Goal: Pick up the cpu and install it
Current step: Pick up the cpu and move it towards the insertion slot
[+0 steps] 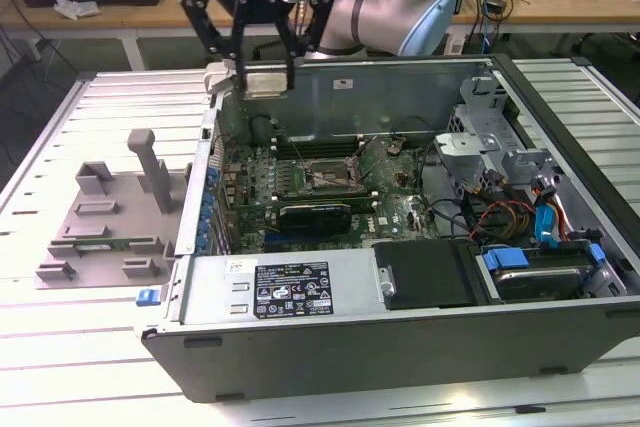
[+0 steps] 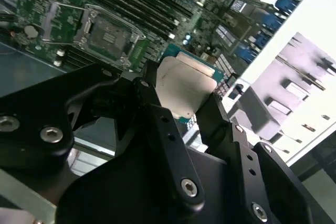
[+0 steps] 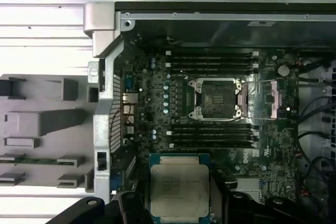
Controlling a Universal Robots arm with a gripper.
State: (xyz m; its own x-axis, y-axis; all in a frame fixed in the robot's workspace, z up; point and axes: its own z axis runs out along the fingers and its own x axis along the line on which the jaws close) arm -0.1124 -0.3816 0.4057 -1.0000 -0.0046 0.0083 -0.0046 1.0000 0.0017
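**Silver chip held high over the open case**

Silver-topped and flat, the cpu is clamped by its edges between the two black fingers of the gripper. It sits in the air at about eleven o'clock in the exterior view, over the back corner of the computer case. Both wrist views show the same hold: the fingers press on opposite sides of the cpu. Its metal face and underside are left untouched, probably to spare the contacts.

The chip is carried level, face up. I judge this is so it can go down square into its seat rather than tipping in on one corner.

That seat, the socket, lies on the circuit board inside the case, well apart from the cpu and towards five o'clock of it in the exterior view. In the first wrist view the socket looks open and empty, so nothing is installed yet.

Outside the case, at its nine o'clock in the exterior view, a grey fixture rests on the slatted table.
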